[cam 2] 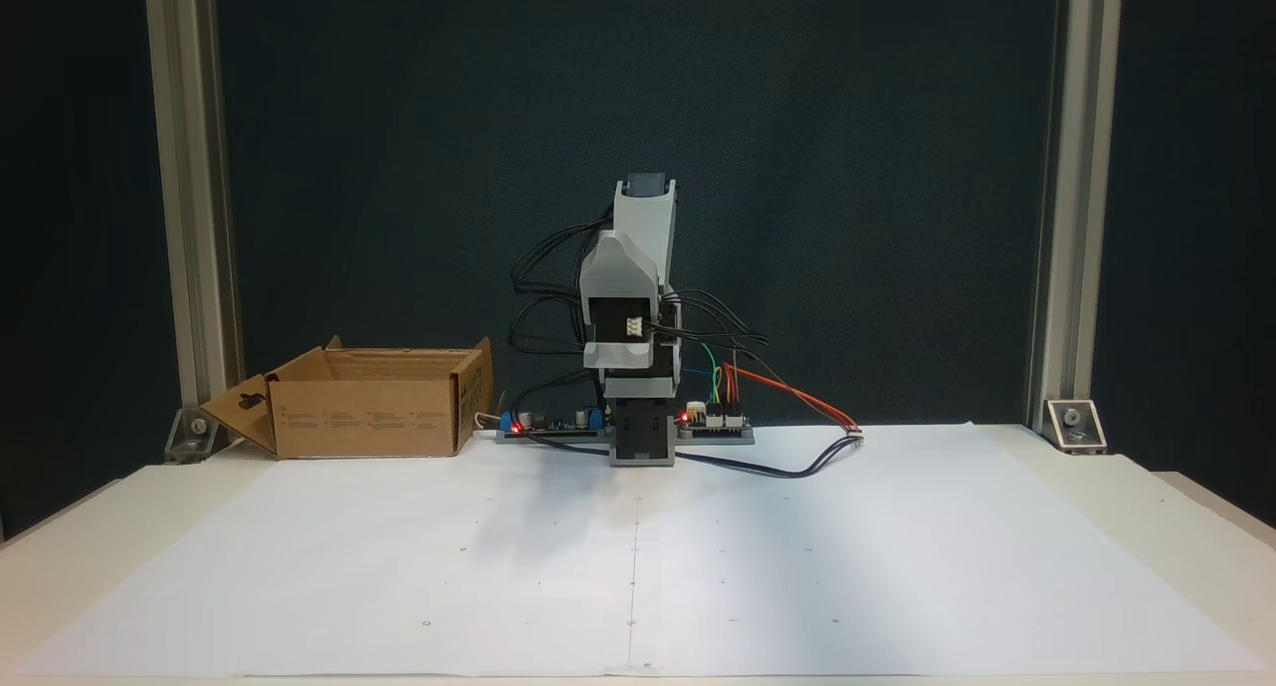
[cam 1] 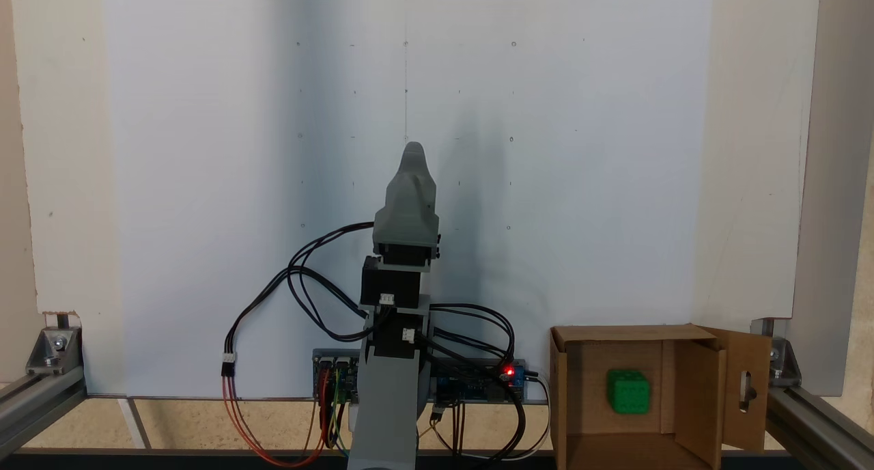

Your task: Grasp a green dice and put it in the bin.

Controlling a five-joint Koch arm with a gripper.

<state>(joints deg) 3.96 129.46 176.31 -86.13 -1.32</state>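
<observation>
The green dice point(cam 1: 628, 391) lies inside the bin point(cam 1: 570, 395), a brown cardboard box with open flaps at the lower right of a fixed view. In the other fixed view the bin point(cam 2: 369, 417) stands at the left beside the arm's base, and its walls hide the dice. The arm point(cam 2: 643, 217) is folded upright over its base. My grey gripper point(cam 1: 413, 150) points away over the white sheet, well apart from the bin, with nothing seen in it. Only one tip shows, so the jaws' stand is unclear.
A large white paper sheet point(cam 2: 638, 556) covers the table. Circuit boards with red lights point(cam 1: 506, 372) and looping cables point(cam 1: 300, 285) sit at the arm's base. Aluminium frame posts point(cam 2: 189, 197) stand at the table's corners.
</observation>
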